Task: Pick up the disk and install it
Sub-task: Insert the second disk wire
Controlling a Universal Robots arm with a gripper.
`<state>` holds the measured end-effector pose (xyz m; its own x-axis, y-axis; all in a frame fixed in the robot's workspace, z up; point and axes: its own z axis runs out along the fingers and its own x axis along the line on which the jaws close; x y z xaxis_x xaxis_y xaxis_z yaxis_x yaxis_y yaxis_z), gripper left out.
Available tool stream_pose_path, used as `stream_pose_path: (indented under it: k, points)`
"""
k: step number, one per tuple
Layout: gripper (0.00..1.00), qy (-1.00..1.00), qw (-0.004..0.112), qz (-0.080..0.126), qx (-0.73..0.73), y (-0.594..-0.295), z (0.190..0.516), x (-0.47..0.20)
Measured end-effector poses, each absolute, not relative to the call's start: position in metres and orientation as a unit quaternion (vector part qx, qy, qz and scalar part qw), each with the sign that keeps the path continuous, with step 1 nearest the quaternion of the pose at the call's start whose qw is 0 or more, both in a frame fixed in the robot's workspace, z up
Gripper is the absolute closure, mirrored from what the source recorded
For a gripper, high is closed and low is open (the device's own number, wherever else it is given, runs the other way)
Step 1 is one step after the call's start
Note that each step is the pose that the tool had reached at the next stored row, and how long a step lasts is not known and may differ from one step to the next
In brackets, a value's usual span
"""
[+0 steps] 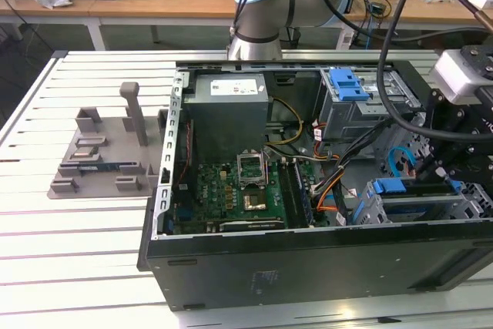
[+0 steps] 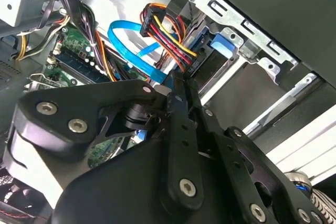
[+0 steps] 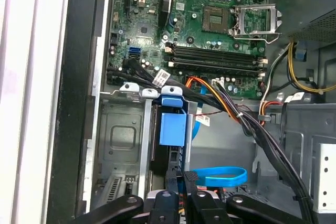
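Exterior view, left to right: grey slotted holder stand [image 1: 104, 156] on slatted table [image 1: 69, 267], open computer case [image 1: 308, 260] with motherboard [image 1: 231, 194], then gripper [image 1: 441, 171] lowered over lower drive cage [image 1: 420, 206]. Disk [image 3: 170, 145] seated in that cage, fingers closed together just above.

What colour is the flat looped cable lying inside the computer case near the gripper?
Bright blue. The flat looped cable shows best in the first wrist view, close to the gripper.
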<state>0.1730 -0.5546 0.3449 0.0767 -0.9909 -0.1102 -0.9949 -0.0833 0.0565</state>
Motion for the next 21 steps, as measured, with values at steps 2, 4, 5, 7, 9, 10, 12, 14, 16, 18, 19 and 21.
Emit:
stream_pose_path:
  k: [2, 4, 5, 7, 9, 10, 12, 14, 16, 18, 19, 21]
  points:
    - [0.84, 0.676, 0.017, 0.060, -0.734, -0.555, 0.344, 0.174]
    - [0.84, 0.676, 0.016, 0.060, -0.734, -0.555, 0.339, 0.173]
    - [0.84, 0.676, 0.016, 0.060, -0.734, -0.555, 0.338, 0.173]
    - [0.84, 0.676, 0.017, 0.060, -0.734, -0.555, 0.337, 0.173]
    - [0.84, 0.676, 0.016, 0.060, -0.734, -0.555, 0.337, 0.173]
    - [0.84, 0.676, 0.016, 0.060, -0.734, -0.555, 0.337, 0.173]
    - [0.83, 0.676, 0.017, 0.060, -0.734, -0.555, 0.336, 0.173]
    - [0.76, 0.676, 0.017, 0.060, -0.734, -0.555, 0.336, 0.173]
    - [0.76, 0.676, 0.017, 0.060, -0.734, -0.555, 0.337, 0.173]
    - [0.76, 0.676, 0.017, 0.060, -0.734, -0.555, 0.346, 0.173]
    - [0.76, 0.676, 0.017, 0.060, -0.734, -0.555, 0.353, 0.173]
    - [0.76, 0.676, 0.017, 0.060, -0.734, -0.553, 0.361, 0.173]
